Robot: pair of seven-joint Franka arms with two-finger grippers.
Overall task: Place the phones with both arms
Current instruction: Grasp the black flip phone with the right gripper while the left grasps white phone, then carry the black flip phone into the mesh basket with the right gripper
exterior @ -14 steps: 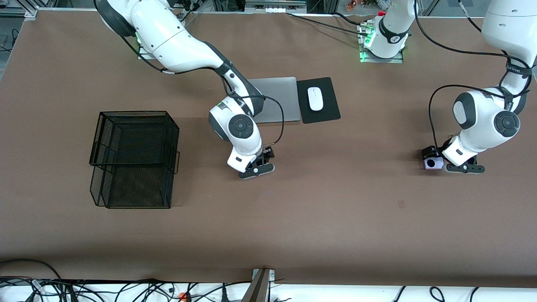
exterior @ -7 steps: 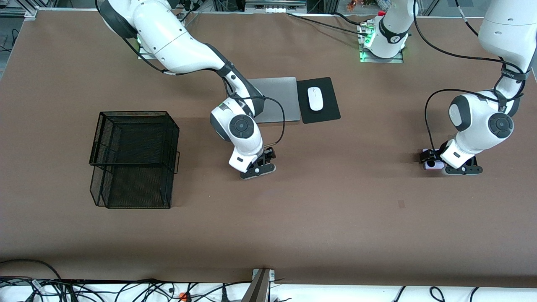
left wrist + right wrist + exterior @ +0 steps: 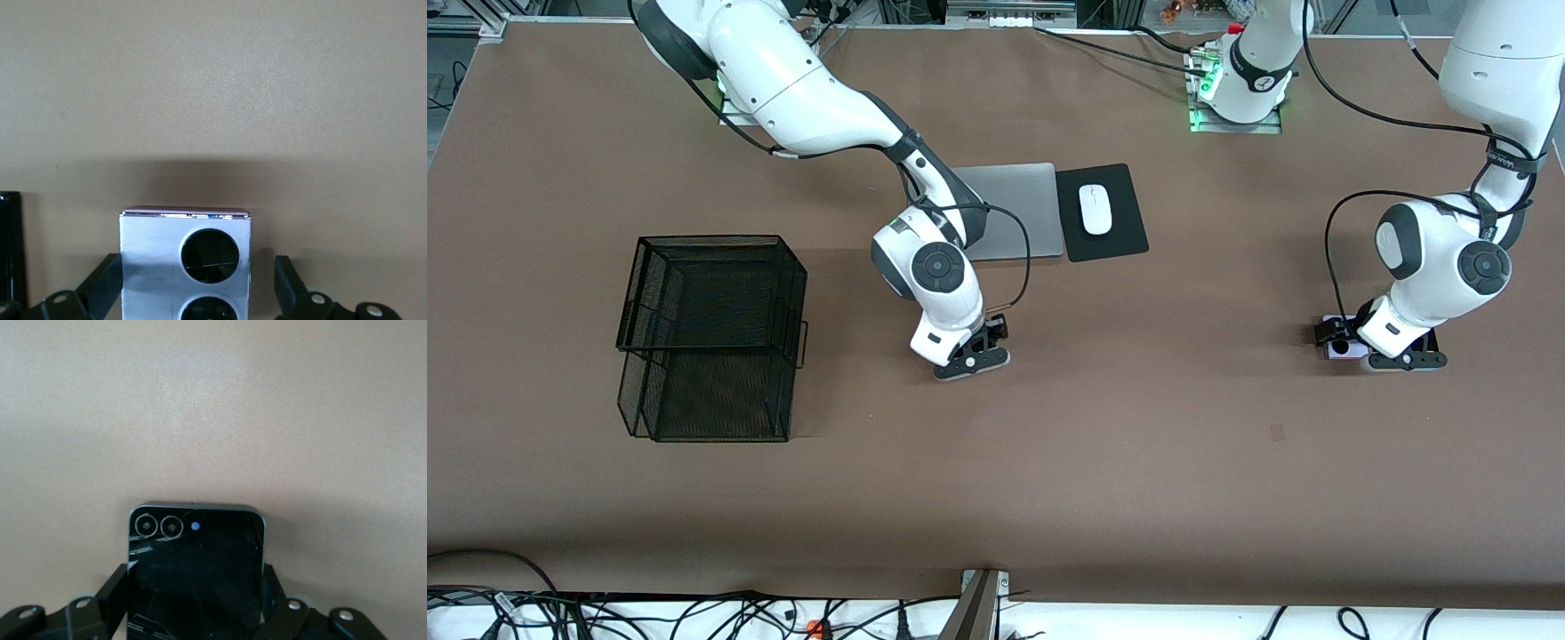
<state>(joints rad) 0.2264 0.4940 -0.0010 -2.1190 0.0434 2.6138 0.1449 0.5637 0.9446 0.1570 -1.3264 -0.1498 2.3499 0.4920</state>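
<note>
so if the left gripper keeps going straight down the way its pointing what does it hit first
The lilac-white phone: it lies between the left gripper's open fingers, on the table. Pushed further, the fingertips would probably reach the table on either side of it.

We observe that the right claw (image 3: 197, 613) is starting to close on the black flip phone (image 3: 195, 573); the left claw (image 3: 197, 297) has shifted over the lilac-white phone (image 3: 185, 263), covering more of it.
</note>
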